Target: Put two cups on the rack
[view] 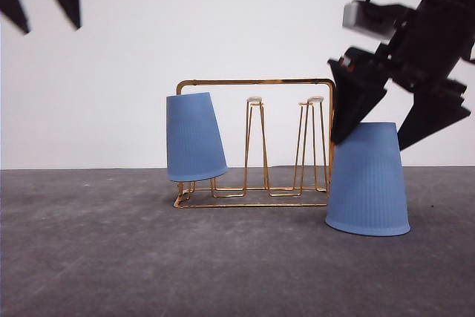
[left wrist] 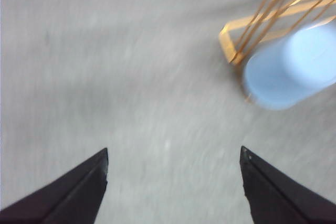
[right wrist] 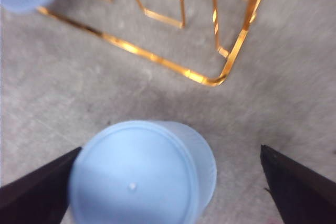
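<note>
One light blue cup (view: 194, 137) hangs mouth down, slightly tilted, over the left prong of the gold wire rack (view: 256, 82). The other cup (view: 369, 180) stands mouth down on the table, just right of and in front of the rack. My right gripper (view: 369, 142) is open above this cup, one finger on each side of its closed top. In the right wrist view the cup (right wrist: 139, 174) sits between the fingers (right wrist: 37, 190), close to one of them. My left gripper (view: 48, 26) is open and empty, high at the left. In the left wrist view the gripper (left wrist: 174, 150) is well away from the hung cup (left wrist: 294, 72).
Grey table surface (view: 148, 257) runs in front of the rack. Two white-tipped prongs (view: 254, 100) in the middle and right of the rack stand bare. In the right wrist view the rack's base corner (right wrist: 210, 80) lies just beyond the standing cup.
</note>
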Motion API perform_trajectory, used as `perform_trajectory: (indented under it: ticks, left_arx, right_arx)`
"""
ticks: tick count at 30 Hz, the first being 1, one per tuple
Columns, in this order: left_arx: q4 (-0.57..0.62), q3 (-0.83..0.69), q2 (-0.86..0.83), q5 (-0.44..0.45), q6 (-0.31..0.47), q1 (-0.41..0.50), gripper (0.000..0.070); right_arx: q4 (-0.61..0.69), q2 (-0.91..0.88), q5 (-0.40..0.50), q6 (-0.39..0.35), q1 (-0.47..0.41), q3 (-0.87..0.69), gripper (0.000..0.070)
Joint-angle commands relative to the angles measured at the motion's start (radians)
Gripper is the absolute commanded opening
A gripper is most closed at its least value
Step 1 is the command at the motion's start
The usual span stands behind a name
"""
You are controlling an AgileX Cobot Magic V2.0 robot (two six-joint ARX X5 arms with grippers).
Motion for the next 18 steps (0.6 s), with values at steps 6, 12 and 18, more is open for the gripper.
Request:
perform_trajectory:
  ticks: [6,12,18]
  left_arx:
    - [0.056,-0.193,-0.033,0.0,-0.037,0.004,0.0476]
    - [0.063,-0.313,-0.061,0.001,-0.04,0.004,0.0476]
    - [0.084,-0.318,-0.077,0.009,-0.04,0.003,0.0476]
  right_arx:
    - [0.023,0.043,0.003,0.011,0.023,0.015,0.0541]
    - [0.022,0.043,-0.011,0.009,0.025,0.017,0.0361]
    - [-0.069,-0.006,-0.02,-0.022,0.022,0.111,0.0355]
